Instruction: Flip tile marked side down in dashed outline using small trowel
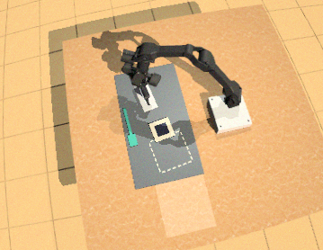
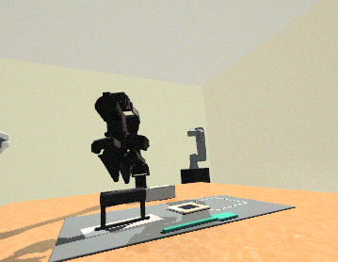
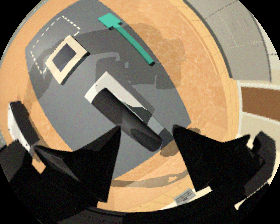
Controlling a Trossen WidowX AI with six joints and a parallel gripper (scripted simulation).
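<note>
Claw (image 1: 143,85) hangs above the far end of the grey mat (image 1: 183,112), its fingers spread apart with nothing between them. From the side view the claw (image 2: 128,176) is raised off the mat, just over the trowel, whose dark handle sits on two legs on its white plate (image 2: 152,218). From above, that white plate (image 1: 149,104) lies directly under the claw and a little toward the mat's middle.

Spatula-like tool, teal, lies flat on the mat well apart from the claw, off to one side of it and nearer the mat's long edge, its wider blade end pointing away from the claw. In the wrist view the teal tool shows beyond the two dark fingertips, up and to the right, untouched.

Tile (image 1: 161,129), cream-rimmed with a dark square face up, rests on the mat past the white plate from the claw, apart from both claw and trowel. In the wrist view the tile (image 3: 64,58) sits up and to the left of the fingers. It overlaps one corner of the dashed outline (image 1: 191,157), which lies farther still from the claw.

Arm runs from the claw back to a white base (image 1: 244,123) on the table (image 1: 264,67) beside the mat.
</note>
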